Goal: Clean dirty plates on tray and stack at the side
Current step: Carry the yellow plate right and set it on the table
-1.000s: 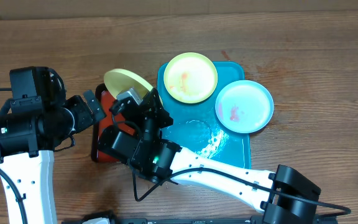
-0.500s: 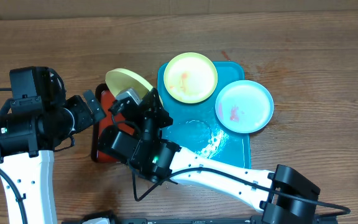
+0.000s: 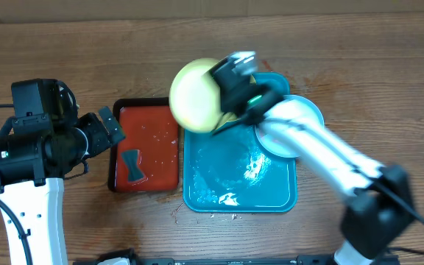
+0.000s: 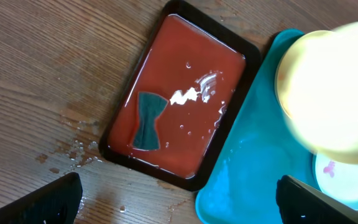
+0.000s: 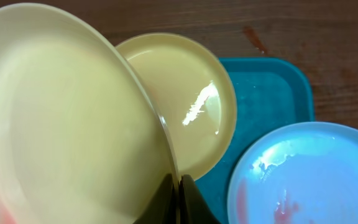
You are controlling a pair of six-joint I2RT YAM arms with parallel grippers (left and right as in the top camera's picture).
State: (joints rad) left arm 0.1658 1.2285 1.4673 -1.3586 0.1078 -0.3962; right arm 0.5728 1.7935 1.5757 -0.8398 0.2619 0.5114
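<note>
Now swings off the red tray (image 3: 153, 125) to hang over the tray's (image 3: 205, 191) far-left corner, right claw (image 5: 179, 194) clamped tight on a yellow plate's (image 3: 196, 96) rim. Suggests washing done, setting aside next. Looks glossy, tilted on edge, faintly reddish low down. Leaves left claw (image 4: 182, 194) wide apart, empty.

Brown wooden table (image 3: 389, 59), wet in places; pale strip (image 3: 124, 9), perhaps cardboard, behind.
</note>
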